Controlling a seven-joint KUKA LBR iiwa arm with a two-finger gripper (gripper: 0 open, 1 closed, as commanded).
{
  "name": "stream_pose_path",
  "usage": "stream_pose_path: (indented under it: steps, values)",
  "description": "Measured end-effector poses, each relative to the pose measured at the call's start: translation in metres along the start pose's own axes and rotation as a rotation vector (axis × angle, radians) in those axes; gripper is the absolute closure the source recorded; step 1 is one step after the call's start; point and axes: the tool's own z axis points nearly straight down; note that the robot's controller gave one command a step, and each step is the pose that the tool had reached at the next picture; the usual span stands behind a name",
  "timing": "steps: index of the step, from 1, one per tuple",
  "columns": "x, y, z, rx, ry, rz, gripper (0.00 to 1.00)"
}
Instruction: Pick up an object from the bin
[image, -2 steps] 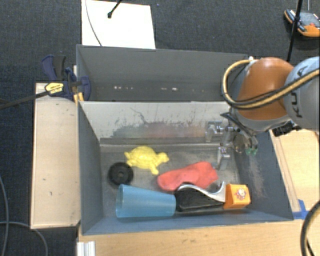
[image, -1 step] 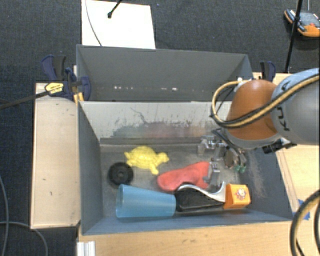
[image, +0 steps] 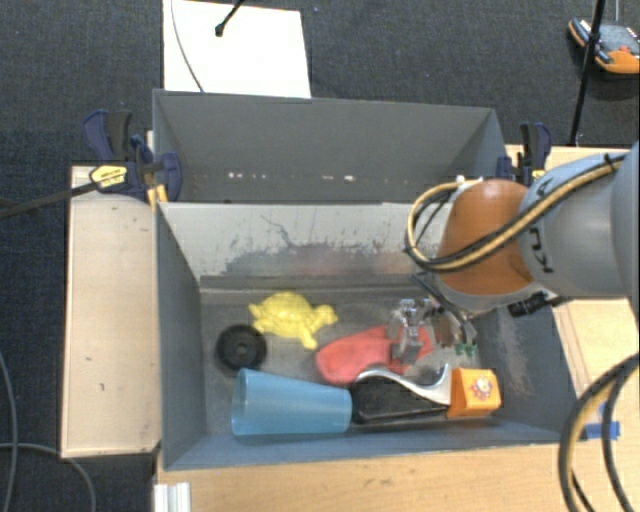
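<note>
Red rounded lump lies just up and right of the blue cup, which is tipped on its side, and the gripper is at the lump's end farthest from that cup, whether clenched or released I cannot tell.

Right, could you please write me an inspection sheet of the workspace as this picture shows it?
Surface: grey metal bin, floor scuffed.
Job's things: red flat thing lying mid-floor, its right end under the gripper.
Clutter: yellow turtle toy, black round disc, blue cup on its side, black-and-silver tool, orange block.
Grippers: gripper low over the red flat thing.
Cables: black and yellow cables looped over the arm's orange cover.
Surroundings: dark carpet.
</note>
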Motion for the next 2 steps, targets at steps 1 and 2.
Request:
stream_pose_path:
  steps: [1,2]
  values:
    - [0.000,0.000,0.000,0.000,0.000,0.000,1.00]
    - [-0.018,0.013,-0.193,0.000,-0.009,-0.024,1.00]
